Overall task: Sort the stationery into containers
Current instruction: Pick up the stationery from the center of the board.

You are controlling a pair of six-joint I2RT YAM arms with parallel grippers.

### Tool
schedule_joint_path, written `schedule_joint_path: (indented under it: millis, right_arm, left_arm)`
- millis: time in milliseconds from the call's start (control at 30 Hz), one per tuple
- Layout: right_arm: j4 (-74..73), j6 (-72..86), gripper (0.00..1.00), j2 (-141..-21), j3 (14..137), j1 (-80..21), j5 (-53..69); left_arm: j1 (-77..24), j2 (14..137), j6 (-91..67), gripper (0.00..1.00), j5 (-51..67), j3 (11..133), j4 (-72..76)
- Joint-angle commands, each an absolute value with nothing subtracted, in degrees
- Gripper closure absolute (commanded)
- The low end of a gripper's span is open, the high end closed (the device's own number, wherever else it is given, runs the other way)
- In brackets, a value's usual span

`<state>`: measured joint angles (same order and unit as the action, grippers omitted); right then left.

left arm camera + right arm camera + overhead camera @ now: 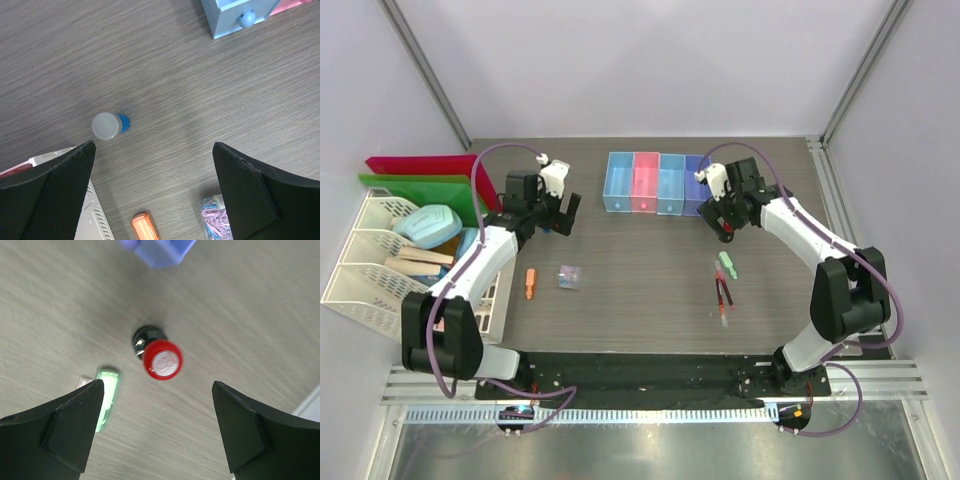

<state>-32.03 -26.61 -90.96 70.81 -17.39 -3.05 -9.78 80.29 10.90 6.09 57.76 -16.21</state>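
Observation:
The four joined containers (655, 183) stand in a row at the back of the table. My left gripper (154, 146) hangs open above the table, and a white-capped blue tube stands just beyond its left finger. An orange marker (145, 226) and a clear packet of paper clips (216, 217) lie nearer to me. My right gripper (158, 384) is open over a red-capped bottle (162, 359), which stands just past the fingertips. A green highlighter (106, 400) lies by its left finger. Red-and-black pens (722, 296) lie near the highlighter (727, 266).
White mesh trays (370, 260) holding pale blue objects (428, 225) stand at the left edge, with a red folder (420, 163) and a green folder (415, 188) behind them. A tray corner (92, 220) lies under my left finger. The purple box (160, 250) is just ahead of my right gripper.

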Motion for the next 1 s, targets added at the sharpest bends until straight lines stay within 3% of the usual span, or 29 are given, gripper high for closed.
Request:
schedule_joint_path:
  millis: [0, 100, 367, 600, 967]
  right_arm:
    - [-31.47, -26.02, 0.07, -92.02, 69.35, -17.05, -1.49]
    - [-30.85, -25.58, 0.16, -93.60, 69.35, -16.53, -0.70]
    - [-28.83, -25.58, 0.25, -97.55, 70.40, -13.54, 2.37]
    - [-28.74, -25.84, 0.41, -100.37, 71.63, -11.95, 5.27]
    - [-28.57, -25.58, 0.49, -100.11, 72.16, -11.34, 8.00]
  left_arm:
    - [-9.84, 76.64, 9.93, 0.00, 7.82, 57.39, -13.97]
    - [-9.84, 75.68, 9.41, 0.00, 8.26, 56.78, -13.89]
    - [-9.84, 74.88, 9.84, 0.00, 8.44, 55.99, -13.80]
    - [-9.84, 75.58, 9.93, 0.00, 8.09, 55.81, -13.97]
    - [-9.84, 75.32, 10.28, 0.00, 8.09, 54.84, -13.98]
